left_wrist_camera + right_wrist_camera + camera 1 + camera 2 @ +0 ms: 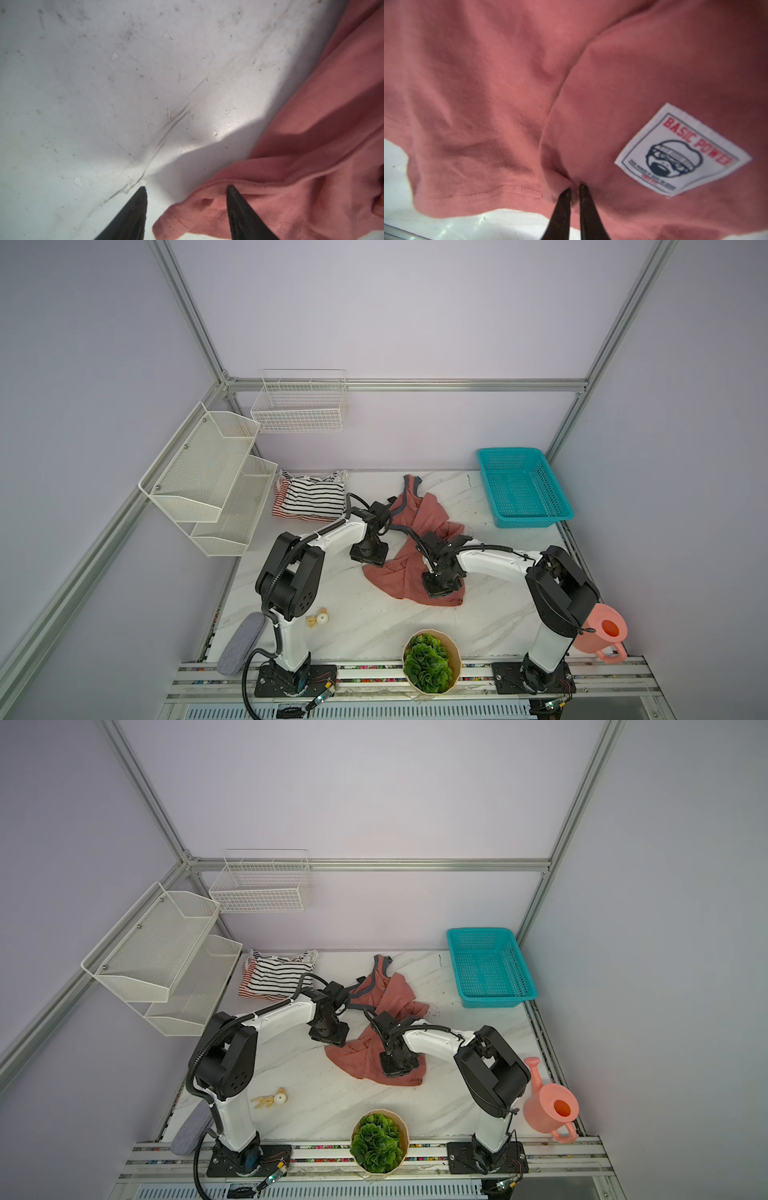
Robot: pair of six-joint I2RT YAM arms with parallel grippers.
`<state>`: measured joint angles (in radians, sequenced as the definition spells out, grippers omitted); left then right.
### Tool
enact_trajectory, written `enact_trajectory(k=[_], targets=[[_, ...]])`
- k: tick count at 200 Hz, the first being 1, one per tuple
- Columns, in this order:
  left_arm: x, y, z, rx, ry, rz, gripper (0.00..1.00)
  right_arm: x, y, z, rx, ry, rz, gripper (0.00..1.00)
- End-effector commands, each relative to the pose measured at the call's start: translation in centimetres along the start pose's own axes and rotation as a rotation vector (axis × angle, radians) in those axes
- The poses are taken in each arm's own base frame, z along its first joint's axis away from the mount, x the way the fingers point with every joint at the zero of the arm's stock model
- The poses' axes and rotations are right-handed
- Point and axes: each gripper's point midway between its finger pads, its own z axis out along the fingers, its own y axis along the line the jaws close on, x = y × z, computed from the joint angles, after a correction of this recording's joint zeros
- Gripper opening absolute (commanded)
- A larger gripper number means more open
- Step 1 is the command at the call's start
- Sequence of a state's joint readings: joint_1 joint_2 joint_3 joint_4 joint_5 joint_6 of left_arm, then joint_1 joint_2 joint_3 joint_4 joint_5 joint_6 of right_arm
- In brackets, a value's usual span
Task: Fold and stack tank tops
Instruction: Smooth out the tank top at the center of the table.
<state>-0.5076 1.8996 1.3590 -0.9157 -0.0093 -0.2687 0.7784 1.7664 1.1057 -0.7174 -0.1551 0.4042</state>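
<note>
Filling the beige pot (458, 659) stands a green plant (428, 664).

On the bench (361, 622), two folded tank tops (309, 499) lie stacked rear left. A loose tank top (432, 510) lies centre. Basket (536, 521) rear right, potted plant (430, 662) front centre, watering can (602, 635) front right.

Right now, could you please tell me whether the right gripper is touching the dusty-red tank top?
Touching. The right wrist view shows the right gripper shut on a pinched fold of the dusty-red tank top near its hem.
</note>
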Motion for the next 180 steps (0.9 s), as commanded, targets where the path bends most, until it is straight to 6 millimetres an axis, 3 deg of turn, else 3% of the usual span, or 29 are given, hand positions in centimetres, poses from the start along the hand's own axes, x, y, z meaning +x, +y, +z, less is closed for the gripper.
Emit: enact_trajectory(k=[1, 24, 72, 140, 180], targets=[[1.3, 0.4, 0.4, -0.029, 0.048, 0.013, 0.61, -0.7, -0.2, -1.9, 0.020, -0.075, 0.018, 0.07], [1.3, 0.5, 0.3, -0.042, 0.059, 0.011, 0.60, -1.1, -0.3, -3.4, 0.016, -0.126, 0.039, 0.00], [1.3, 1.0, -0.1, -0.072, 0.064, -0.015, 0.60, -0.5, -1.9, -4.3, 0.060, -0.181, 0.094, 0.00], [-0.2, 1.1, -2.1, -0.082, 0.009, -0.047, 0.62, 0.4, -6.2, -4.8, 0.154, -0.203, 0.223, 0.00], [-0.2, 1.1, -2.5, -0.076, 0.000, -0.052, 0.62, 0.5, -7.6, -6.0, 0.136, -0.232, 0.288, 0.00]])
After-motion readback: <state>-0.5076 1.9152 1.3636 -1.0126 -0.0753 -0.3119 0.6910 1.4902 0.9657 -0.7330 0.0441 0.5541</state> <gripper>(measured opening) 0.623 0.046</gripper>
